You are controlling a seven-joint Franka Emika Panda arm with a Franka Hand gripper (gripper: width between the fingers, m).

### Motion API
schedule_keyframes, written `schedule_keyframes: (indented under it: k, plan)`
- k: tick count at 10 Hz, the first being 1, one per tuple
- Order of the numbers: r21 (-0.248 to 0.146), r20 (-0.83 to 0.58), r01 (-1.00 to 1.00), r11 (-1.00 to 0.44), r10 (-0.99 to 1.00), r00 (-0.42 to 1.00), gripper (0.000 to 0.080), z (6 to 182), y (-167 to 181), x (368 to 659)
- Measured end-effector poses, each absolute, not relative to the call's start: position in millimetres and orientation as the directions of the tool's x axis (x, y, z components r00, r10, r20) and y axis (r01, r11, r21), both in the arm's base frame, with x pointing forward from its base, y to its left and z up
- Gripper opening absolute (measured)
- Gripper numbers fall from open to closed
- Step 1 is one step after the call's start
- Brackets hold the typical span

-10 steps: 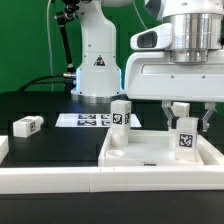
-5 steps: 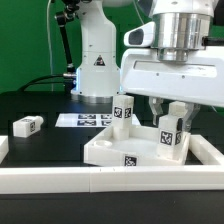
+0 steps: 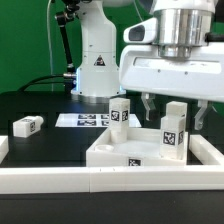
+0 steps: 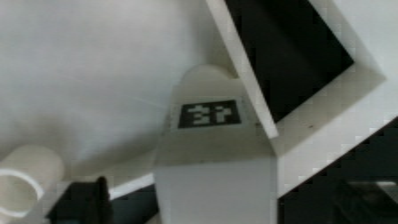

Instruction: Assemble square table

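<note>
My pincer (image 3: 176, 112) stands open, its fingers either side of the stubby white block leg (image 3: 172, 131) but not clamping it. That leg stands upright in a corner of the white plastic square slab with raised rim (image 3: 122, 150) on the black desk (image 3: 45, 145); another leg (image 3: 120, 113) stands at the far corner. If I lift off-centre, a finger could nudge the leg and tilt it, should it be only loosely seated.
</note>
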State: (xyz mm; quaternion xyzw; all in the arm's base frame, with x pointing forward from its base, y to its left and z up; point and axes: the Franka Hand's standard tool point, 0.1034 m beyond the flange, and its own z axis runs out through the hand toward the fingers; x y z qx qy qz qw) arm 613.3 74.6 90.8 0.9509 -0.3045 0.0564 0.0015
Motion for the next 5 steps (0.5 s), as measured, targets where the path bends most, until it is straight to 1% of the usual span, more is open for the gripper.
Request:
schedule_keyframes:
  k: [1,2,5]
  plan:
    - [-0.023,0.106,-0.504,-0.863,-0.504,0.857,0.0646,94.7,71.1,612.3]
    - [-0.02,0.103,-0.475,-0.88,-0.474,0.874,0.0649,96.1,69.5,611.9]
    - [-0.019,0.104,-0.484,-0.875,-0.483,0.869,0.0649,94.4,69.5,611.9]
